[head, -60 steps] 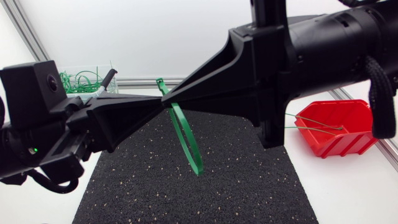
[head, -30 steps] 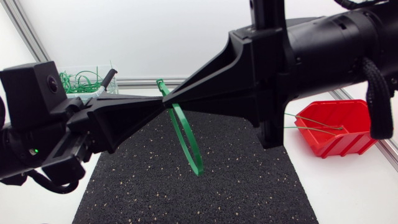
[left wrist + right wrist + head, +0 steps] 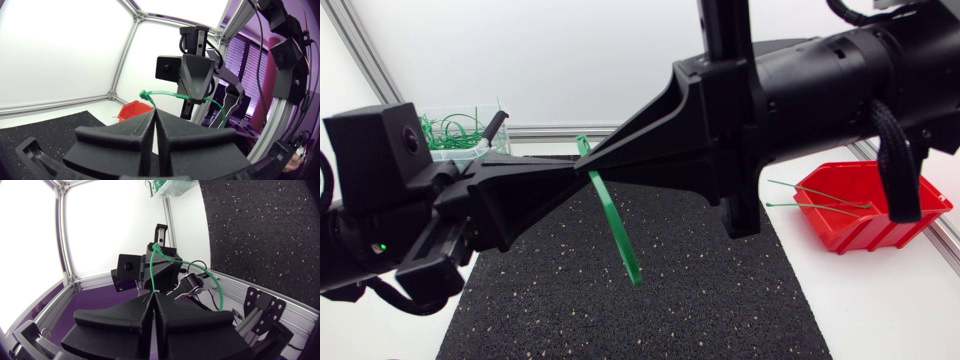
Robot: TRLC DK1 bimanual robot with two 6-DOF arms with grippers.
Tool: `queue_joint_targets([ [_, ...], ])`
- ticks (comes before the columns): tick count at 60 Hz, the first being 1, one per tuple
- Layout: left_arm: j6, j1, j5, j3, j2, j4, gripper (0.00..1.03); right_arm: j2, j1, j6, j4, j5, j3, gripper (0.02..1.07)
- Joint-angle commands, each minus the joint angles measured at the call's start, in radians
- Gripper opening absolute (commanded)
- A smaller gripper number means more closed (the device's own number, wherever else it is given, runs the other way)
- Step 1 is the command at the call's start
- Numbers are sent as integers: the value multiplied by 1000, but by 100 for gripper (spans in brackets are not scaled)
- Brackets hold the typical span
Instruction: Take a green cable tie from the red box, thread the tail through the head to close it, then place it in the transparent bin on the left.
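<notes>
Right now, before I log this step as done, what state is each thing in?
Green plastic cable tie: bent into a loop, held in the air; whether it is closed cannot be told.
Left matte black gripper: shut on the cable tie.
Right matte black gripper: shut on the cable tie.
Red plastic box: open-topped, thin ties inside.
Transparent bin: open-topped, green ties inside.

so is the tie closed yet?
Cannot tell. The tie is bent into a loop, held by the left gripper and right gripper; no view shows whether its tail passes through the head.
</notes>
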Motion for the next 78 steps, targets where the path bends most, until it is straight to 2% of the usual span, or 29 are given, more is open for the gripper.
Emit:
queue_joint_targets([
  [1, 22, -12, 2, -17, -15, 10, 4, 38, -6, 18, 16, 8, 5, 8],
  [34, 62, 22, -24, -20, -27, -3, 4, 22, -53, 35, -23, 26, 23, 8],
  [78, 119, -15, -88, -22, -58, -34, 4, 137, -38, 36, -73, 24, 132, 8],
])
